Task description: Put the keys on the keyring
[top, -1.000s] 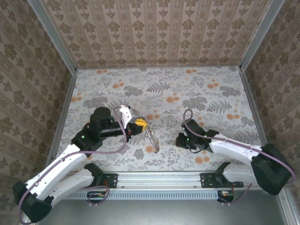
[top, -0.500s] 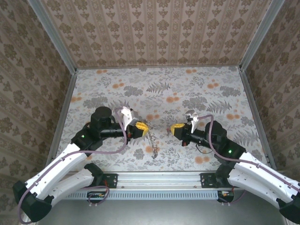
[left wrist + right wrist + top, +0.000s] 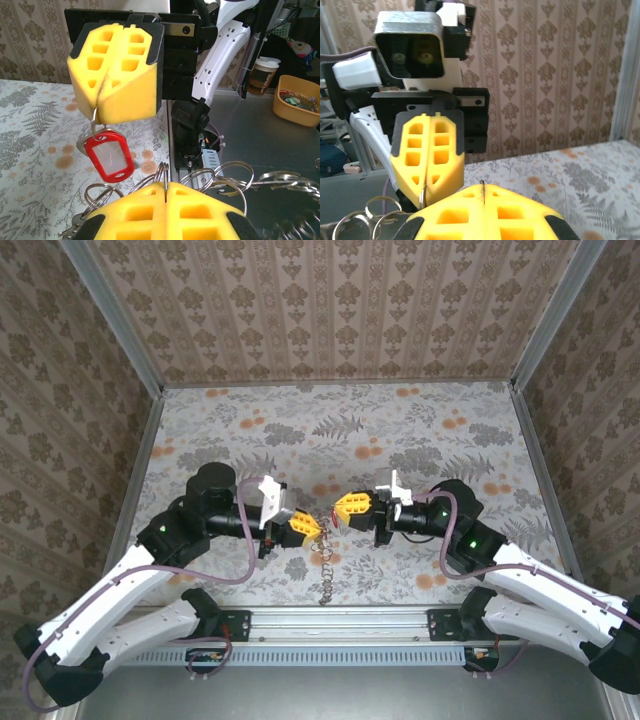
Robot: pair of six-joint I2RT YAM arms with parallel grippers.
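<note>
My left gripper (image 3: 312, 530) and right gripper (image 3: 338, 512) face each other tip to tip above the table's near middle. Seen from the left wrist, my left gripper (image 3: 165, 186) is shut on the keyring (image 3: 230, 175), a chain of several silver split rings. The chain (image 3: 323, 565) dangles from it toward the rail. Opposite it, my right gripper (image 3: 100, 116) is shut on the thin wire loop of the red key (image 3: 109, 159), a red-framed tag with a pale window that hangs below its pads. From the right wrist, my right gripper (image 3: 482, 189) pinches that wire, and my left gripper (image 3: 424, 186) stands just beyond.
A metal rail (image 3: 330, 625) runs along the near edge, between the arm bases. Patterned walls (image 3: 330, 310) close in the floral table (image 3: 420, 430) at the back and sides. Off the table, a yellow bowl (image 3: 297, 100) and a cup (image 3: 263, 72) stand behind the rail.
My right arm has swung up off the table at the right and come left until it faces the left gripper. The left gripper shifted slightly toward the near edge, and the ring chain hangs lower.
</note>
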